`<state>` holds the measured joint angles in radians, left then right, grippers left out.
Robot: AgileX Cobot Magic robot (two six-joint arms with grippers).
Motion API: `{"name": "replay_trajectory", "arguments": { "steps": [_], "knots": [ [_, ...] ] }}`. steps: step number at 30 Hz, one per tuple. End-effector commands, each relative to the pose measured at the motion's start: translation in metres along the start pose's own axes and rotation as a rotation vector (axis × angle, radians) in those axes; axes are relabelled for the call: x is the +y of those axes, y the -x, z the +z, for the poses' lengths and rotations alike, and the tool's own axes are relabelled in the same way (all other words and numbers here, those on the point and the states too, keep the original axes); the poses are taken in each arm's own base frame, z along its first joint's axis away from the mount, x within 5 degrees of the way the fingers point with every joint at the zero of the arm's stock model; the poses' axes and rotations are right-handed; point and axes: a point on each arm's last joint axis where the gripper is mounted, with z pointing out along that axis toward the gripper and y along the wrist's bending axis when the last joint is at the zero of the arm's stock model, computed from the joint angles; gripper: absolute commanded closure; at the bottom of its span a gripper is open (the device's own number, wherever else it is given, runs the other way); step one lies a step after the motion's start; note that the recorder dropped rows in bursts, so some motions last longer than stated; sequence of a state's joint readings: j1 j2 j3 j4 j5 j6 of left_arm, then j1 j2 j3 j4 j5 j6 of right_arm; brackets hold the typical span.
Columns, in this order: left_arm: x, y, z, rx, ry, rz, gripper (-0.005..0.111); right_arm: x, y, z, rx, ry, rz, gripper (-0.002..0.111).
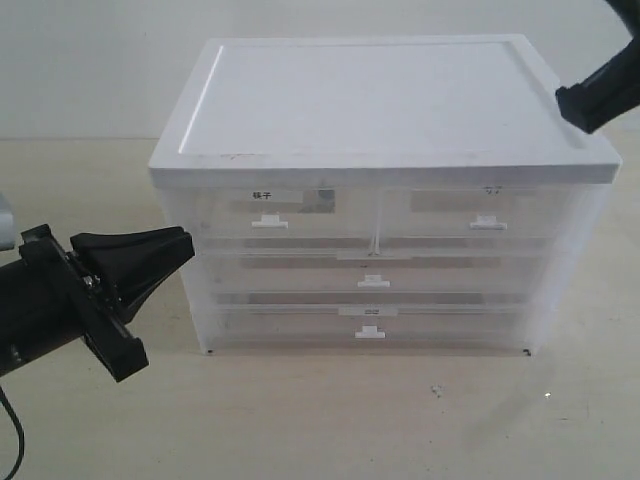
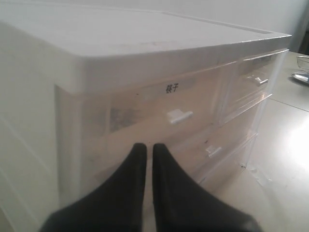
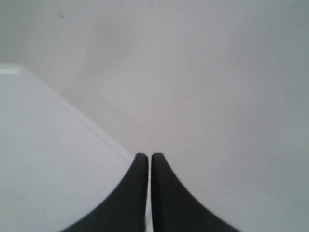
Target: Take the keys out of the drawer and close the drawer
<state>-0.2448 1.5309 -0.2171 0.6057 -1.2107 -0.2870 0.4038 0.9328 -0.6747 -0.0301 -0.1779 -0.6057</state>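
A white, translucent drawer cabinet (image 1: 380, 190) stands on the table with all its drawers pushed in. The top left drawer (image 1: 268, 214) carries a small label and a white handle (image 2: 178, 115). The keys are hidden from every view. My left gripper (image 1: 185, 245) is shut and empty, its black tips close to the cabinet's left front corner, level with the upper drawers (image 2: 146, 147). My right gripper (image 3: 147, 157) is shut and empty too, hovering over the cabinet's lid near its back right edge (image 1: 590, 100).
The cabinet has two small top drawers side by side, the right one (image 1: 487, 213) among them, and wide drawers below (image 1: 372, 275). Beige tabletop (image 1: 350, 420) stretches in front. A white wall rises behind.
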Motion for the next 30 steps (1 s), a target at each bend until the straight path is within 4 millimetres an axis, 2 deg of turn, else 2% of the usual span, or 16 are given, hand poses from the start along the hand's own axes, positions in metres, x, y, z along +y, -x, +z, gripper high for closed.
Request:
{"name": "replay_trajectory", "arguments": {
  "steps": [1, 5, 9, 14, 18, 21, 24, 26, 30],
  "knots": [
    [-0.003, 0.001, 0.002, -0.005, -0.029, 0.012, 0.102, 0.006, 0.007, -0.002, 0.106, 0.161, -0.286, 0.108],
    [-0.003, 0.001, 0.002, -0.005, -0.029, 0.012, 0.102, 0.003, 0.002, -0.002, 0.138, 0.163, -0.397, 0.108],
    [-0.003, 0.001, 0.002, -0.005, -0.029, 0.012, 0.102, -0.015, -0.002, -0.001, 0.144, 0.052, -0.396, 0.108],
    [-0.003, 0.001, 0.002, -0.005, -0.029, 0.012, 0.102, -0.047, -0.006, -0.005, 0.233, -0.084, -0.119, 0.108],
    [-0.003, 0.001, 0.002, -0.005, -0.029, 0.012, 0.102, -0.053, -0.006, -0.008, 0.323, -0.08, -0.021, 0.108],
    [-0.003, 0.001, 0.002, -0.005, -0.029, 0.012, 0.102, -0.065, -0.008, -0.013, 0.479, -0.118, 0.002, 0.108],
    [-0.003, 0.001, 0.002, -0.005, -0.029, 0.012, 0.102, -0.078, -0.012, -0.018, 0.676, -0.264, 0.064, 0.108],
    [-0.003, 0.001, 0.002, -0.005, -0.029, 0.012, 0.102, -0.075, -0.013, -0.02, 0.776, -0.28, -0.01, 0.108],
    [-0.003, 0.001, 0.002, -0.005, -0.029, 0.012, 0.102, -0.043, -0.007, -0.022, 0.889, -0.116, -0.056, 0.108]
  ]
}}
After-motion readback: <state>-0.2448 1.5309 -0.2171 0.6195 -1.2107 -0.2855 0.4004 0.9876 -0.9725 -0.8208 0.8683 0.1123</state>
